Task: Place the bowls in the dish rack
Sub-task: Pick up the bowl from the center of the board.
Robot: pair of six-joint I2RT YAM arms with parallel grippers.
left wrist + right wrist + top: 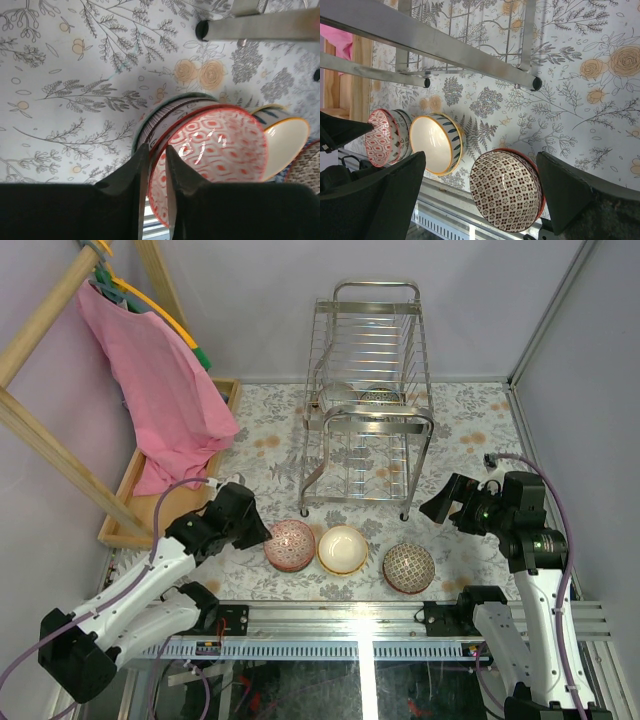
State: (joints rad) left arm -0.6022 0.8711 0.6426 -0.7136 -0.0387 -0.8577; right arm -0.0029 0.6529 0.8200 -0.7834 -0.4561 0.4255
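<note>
The tall chrome wire dish rack [378, 414] stands upper centre on the floral tabletop [470, 440]. Along the lower centre sit a red-and-white patterned ceramic bowl [290, 545] nested in a striped bowl [160, 117], a yellow-rimmed cream bowl [342, 548] and a brown-checked bowl [408, 567]. The left tool [155, 150] pinches the red-and-white bowl's rim between narrow jaws, and the right tool [447, 505] hangs wide open, empty; I judge a firm, deep pinch and a straight lift would leave the striped bowl behind.
</note>
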